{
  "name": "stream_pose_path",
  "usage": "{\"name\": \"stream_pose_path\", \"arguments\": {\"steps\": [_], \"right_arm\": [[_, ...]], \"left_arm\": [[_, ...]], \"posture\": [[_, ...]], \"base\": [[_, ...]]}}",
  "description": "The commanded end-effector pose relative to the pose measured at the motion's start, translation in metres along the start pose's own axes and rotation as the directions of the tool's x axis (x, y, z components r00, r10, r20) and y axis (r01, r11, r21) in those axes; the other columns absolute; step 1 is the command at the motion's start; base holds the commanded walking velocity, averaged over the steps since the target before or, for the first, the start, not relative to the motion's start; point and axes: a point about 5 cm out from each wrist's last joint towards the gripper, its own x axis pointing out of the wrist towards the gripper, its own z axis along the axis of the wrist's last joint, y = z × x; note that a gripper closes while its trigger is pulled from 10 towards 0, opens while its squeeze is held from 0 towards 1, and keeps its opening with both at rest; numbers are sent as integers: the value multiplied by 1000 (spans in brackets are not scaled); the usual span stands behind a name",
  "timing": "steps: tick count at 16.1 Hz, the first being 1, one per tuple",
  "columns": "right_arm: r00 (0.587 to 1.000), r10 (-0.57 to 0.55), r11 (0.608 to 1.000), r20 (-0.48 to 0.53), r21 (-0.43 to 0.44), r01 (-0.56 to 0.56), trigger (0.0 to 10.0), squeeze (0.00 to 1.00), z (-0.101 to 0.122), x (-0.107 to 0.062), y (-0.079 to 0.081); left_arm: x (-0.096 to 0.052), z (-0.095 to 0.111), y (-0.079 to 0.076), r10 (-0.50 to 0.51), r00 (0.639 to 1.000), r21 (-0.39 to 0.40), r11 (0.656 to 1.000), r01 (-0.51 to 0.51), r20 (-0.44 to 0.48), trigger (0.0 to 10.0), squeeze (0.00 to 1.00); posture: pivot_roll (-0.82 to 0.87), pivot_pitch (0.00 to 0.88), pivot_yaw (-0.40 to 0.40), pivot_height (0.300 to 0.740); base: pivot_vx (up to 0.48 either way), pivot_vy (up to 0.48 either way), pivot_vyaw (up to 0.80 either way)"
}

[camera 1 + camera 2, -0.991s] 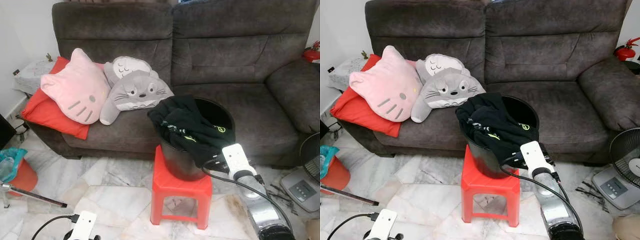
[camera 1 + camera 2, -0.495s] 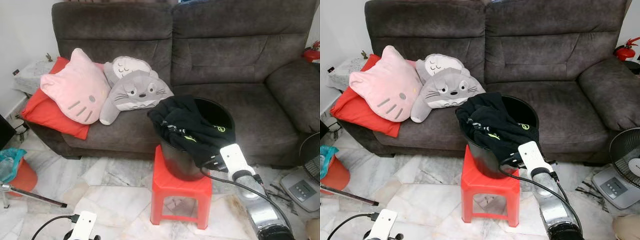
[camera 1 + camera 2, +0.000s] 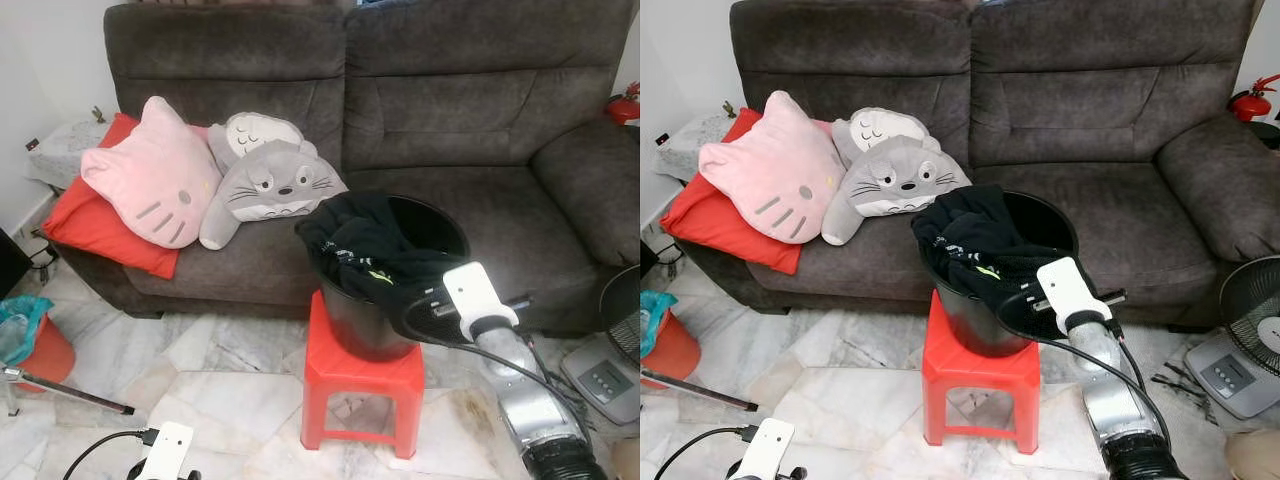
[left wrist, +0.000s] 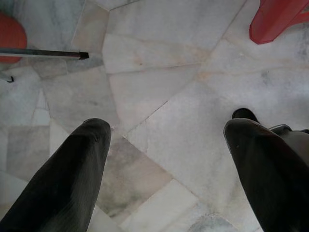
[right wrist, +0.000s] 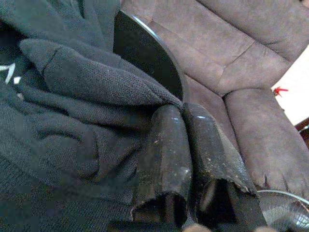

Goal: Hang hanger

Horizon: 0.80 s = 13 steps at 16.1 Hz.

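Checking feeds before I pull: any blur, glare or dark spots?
Eye views: sharp, evenly lit. Right wrist view: soft, close-up, the black garment dim at the right end effector. Left wrist view: floor clear, left end effector fingers blurred.

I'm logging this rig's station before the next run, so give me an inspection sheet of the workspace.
Surface: marble floor; red stool carries the bucket.
Job's things: black garment draped over black bucket; hanger: nothing seen.
Clutter: pink pillow, grey pillow, red cushion.
Grippers: right gripper shut on garment at bucket rim; left gripper open, over floor.
Cables: black cable along right arm.
Surroundings: sofa, fan.
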Motion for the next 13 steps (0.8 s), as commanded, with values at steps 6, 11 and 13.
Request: {"name": "stream_pose_path", "arguments": {"steps": [6,11,13], "right_arm": [[999,27,998,31,-60,-25,0,0,11,16,-6],[989,112,984,98,-153,-96,0,0,22,26,-4],[986,142,977,85,-170,-126,0,0,21,31,-3]], "left_arm": [[-1,-3,6,19,1000,15,1000,-19,-22,10000,0],[-1,-3,6,20,1000,16,1000,-20,-22,10000,0],[-1,-3,6,20,1000,16,1000,-19,-22,10000,0]], "posture": [[-195,0,79,732],[-192,0,81,732],[-191,0,81,732]], "base": [[0,0,0],[0,0,0],[0,0,0]]}}
